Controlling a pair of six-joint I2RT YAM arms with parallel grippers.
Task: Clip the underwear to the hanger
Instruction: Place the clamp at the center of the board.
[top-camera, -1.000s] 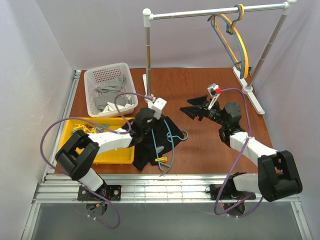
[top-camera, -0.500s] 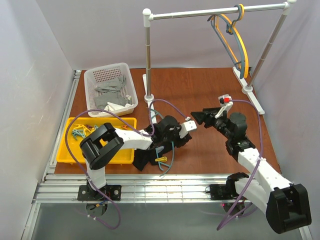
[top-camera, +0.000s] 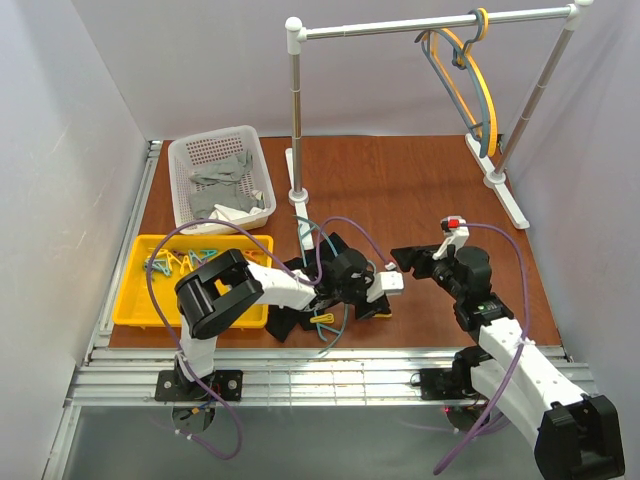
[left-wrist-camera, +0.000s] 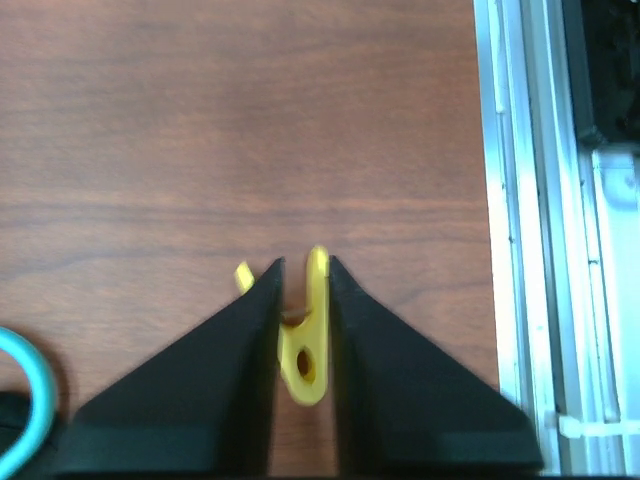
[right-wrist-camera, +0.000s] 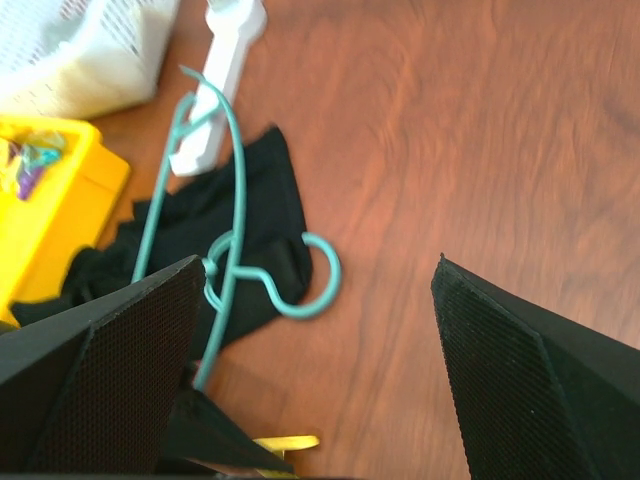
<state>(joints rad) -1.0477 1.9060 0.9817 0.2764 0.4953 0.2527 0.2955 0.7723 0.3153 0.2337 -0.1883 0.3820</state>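
Observation:
The black underwear (top-camera: 284, 316) lies on the table under the teal hanger (top-camera: 343, 316). In the right wrist view the hanger's hook (right-wrist-camera: 322, 283) rests at the edge of the underwear (right-wrist-camera: 268, 205). My left gripper (top-camera: 377, 307) reaches past the underwear's right side, low over bare table. It is shut on a yellow clip (left-wrist-camera: 305, 345), which also shows in the right wrist view (right-wrist-camera: 287, 442). My right gripper (top-camera: 410, 259) is open and empty, just right of the left gripper, facing the hook. Another yellow clip (top-camera: 322, 319) sits on the hanger.
A white basket (top-camera: 182, 190) of grey cloths stands at the back left. In front of it is a yellow tray (top-camera: 130, 308) of clips. A rack (top-camera: 295, 110) carries a yellow and a grey-blue hanger (top-camera: 470, 80). The metal rail (left-wrist-camera: 520, 200) at the table's near edge is close to the left gripper.
My left gripper has swung right, from over the underwear to the bare table beyond the hook. My right arm has drawn back toward the near edge and lowered.

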